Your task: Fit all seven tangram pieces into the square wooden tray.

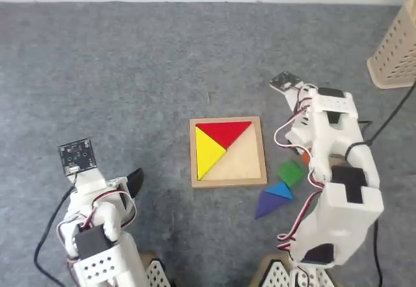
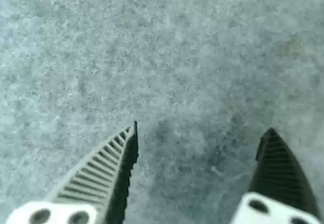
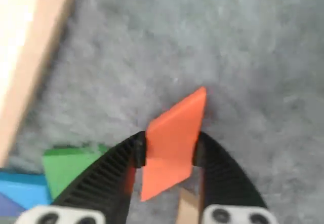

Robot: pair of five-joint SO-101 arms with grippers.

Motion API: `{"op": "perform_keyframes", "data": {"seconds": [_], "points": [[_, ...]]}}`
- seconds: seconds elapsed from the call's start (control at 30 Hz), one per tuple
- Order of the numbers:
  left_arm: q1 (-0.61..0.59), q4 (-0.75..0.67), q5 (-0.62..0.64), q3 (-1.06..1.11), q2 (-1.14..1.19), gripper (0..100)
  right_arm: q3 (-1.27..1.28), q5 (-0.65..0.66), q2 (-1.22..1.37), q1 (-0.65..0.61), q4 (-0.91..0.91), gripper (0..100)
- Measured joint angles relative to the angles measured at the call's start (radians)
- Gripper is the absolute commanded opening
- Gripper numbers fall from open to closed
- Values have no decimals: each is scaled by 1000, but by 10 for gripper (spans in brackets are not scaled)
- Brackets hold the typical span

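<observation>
So, left gripper (image 2: 202,127) splayed over bare carpet. In the tray (image 1: 193,154) we've got red triangle (image 1: 224,133) and yellow triangle (image 1: 207,152) seated — two of seven. Green piece (image 1: 291,172), blue piece (image 1: 279,189) and purple piece (image 1: 268,204) wait beside it — right gripper (image 3: 169,138) clamps the orange piece (image 3: 174,127).

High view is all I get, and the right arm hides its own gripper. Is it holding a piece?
Observer: Yes. The right wrist view shows the right gripper shut on the orange piece, with grey carpet behind it.
Operator: And the left gripper, open or shut?
Observer: Open. In the left wrist view the left gripper has its fingers wide apart, with carpet and no piece between them.
</observation>
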Motion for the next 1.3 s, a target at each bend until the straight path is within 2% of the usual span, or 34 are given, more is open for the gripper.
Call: {"op": "perform_keyframes", "data": {"seconds": [0.2, 0.6, 0.9, 0.97, 1.1, 1.3], "points": [[0, 0, 0, 0, 0, 354, -92, -80, 3, -29, 109, 43], [0, 0, 0, 0, 0, 354, -94, -244, -229, -302, 230, 45], [0, 0, 0, 0, 0, 354, -41, -249, -239, -569, 137, 43], [0, 0, 0, 0, 0, 354, 6, -244, -239, -603, 94, 42], [0, 0, 0, 0, 0, 354, 97, -132, -239, -667, 34, 41], [0, 0, 0, 0, 0, 354, 115, -117, -239, -672, -6, 45]]}}
